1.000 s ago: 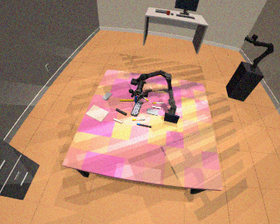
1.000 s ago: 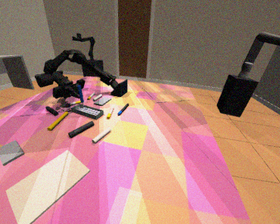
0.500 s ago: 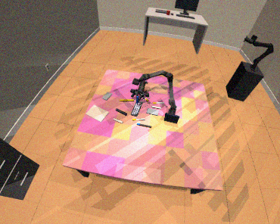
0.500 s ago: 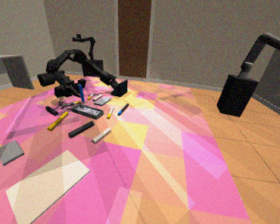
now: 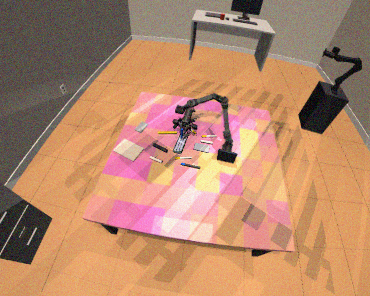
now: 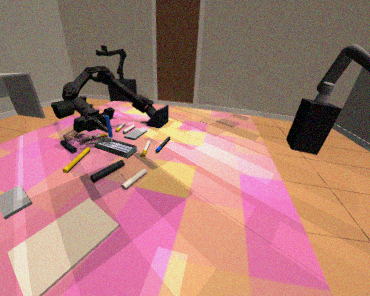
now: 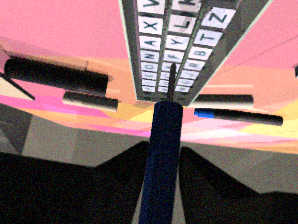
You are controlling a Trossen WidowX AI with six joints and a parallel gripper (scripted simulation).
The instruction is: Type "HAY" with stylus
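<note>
The pincer (image 5: pixel 184 129) (image 6: pixel 107 128) (image 7: pixel 163 151) is closed down most of the way on the blue stylus (image 5: pixel 182 132) (image 6: pixel 109 126) (image 7: pixel 163 150), one dark finger against each side of it, and in the wrist view the stylus points away from the pincer with its thin dark tip over the keyboard (image 5: pixel 179 144) (image 6: pixel 116 147) (image 7: pixel 131 50), in line with the middle row of white keys near the F; whether the tip touches a key I cannot tell. The keyboard lies flat on the patchwork-coloured table (image 5: pixel 138 192) (image 6: pixel 213 200) (image 7: pixel 60 25), and its letters, among them A, X, V, Y, L, T and Z, can be read in the wrist view. The black arm (image 5: pixel 226 117) (image 6: pixel 125 90) rises from its dark base and bends over so that the pincer hangs above the keyboard's near surroundings. Around the keyboard lie a thick black marker (image 5: pixel 160 147) (image 6: pixel 107 171) (image 7: pixel 57 75), a short white stick (image 5: pixel 156 159) (image 6: pixel 134 179) (image 7: pixel 91 101), a black pen with a blue end (image 5: pixel 190 165) (image 6: pixel 163 144) (image 7: pixel 240 117), a yellow stick (image 5: pixel 167 133) (image 6: pixel 77 159) and a small grey pad (image 5: pixel 202 147) (image 6: pixel 136 133). A larger cream board (image 5: pixel 128 149) (image 6: pixel 63 245) lies flat farther off, with another grey pad (image 5: pixel 141 127) (image 6: pixel 13 201) near it
</note>
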